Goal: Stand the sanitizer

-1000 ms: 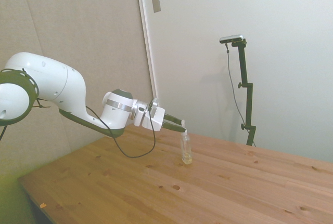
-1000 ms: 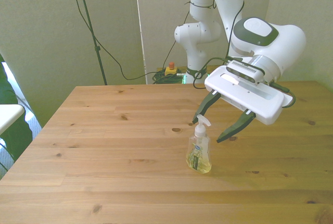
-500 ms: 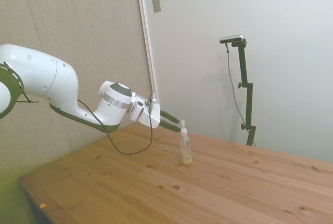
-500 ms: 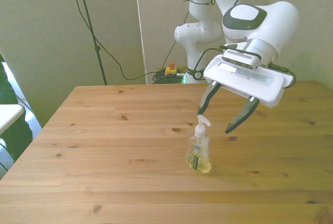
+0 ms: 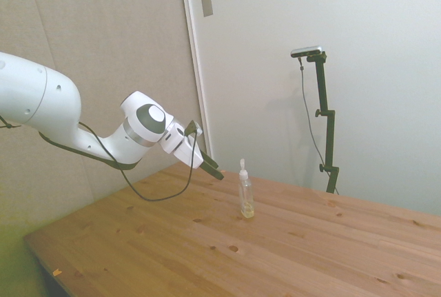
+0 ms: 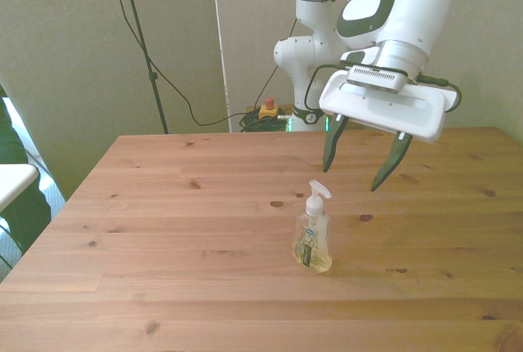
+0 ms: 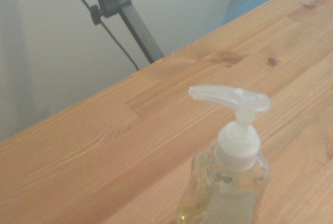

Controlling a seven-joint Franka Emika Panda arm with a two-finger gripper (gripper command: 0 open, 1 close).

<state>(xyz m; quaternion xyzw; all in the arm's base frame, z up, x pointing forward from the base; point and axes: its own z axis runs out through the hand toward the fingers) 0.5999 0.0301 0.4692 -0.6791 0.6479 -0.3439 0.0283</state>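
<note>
The sanitizer [image 6: 313, 234] stands upright on the wooden table [image 6: 163, 229], base flat on the boards, white pump top up, nozzle toward the front view's right. There is a little yellowish liquid at the bottom and a label on the body. In the front view it sits a bit right of the table's middle, with nothing touching it.

The gripper [image 6: 360, 166] hangs in the air at about 1 o'clock from the bottle in the front view, above and behind it and clear of the pump. Its two dark fingers [image 6: 329, 149] are spread wide, pointing down toward the table, with nothing between them. It holds nothing.

In the side view the bottle [image 5: 245, 189] is upright near the table's far edge, and the gripper [image 5: 213, 169] is at roughly 10 o'clock from it, near but apart, with a gap showing between the fingertips and the pump head. The white arm [image 5: 83, 128] reaches in low over the table, and a black cable [image 5: 155, 190] loops under the wrist.

The wrist view shows the sanitizer's [image 7: 229, 177] pump head and clear shoulders up close, a bit soft, against the table boards [image 7: 93, 146].

In the front view a red button box [image 6: 267, 108] sits behind the table, beside the robot base.
</note>
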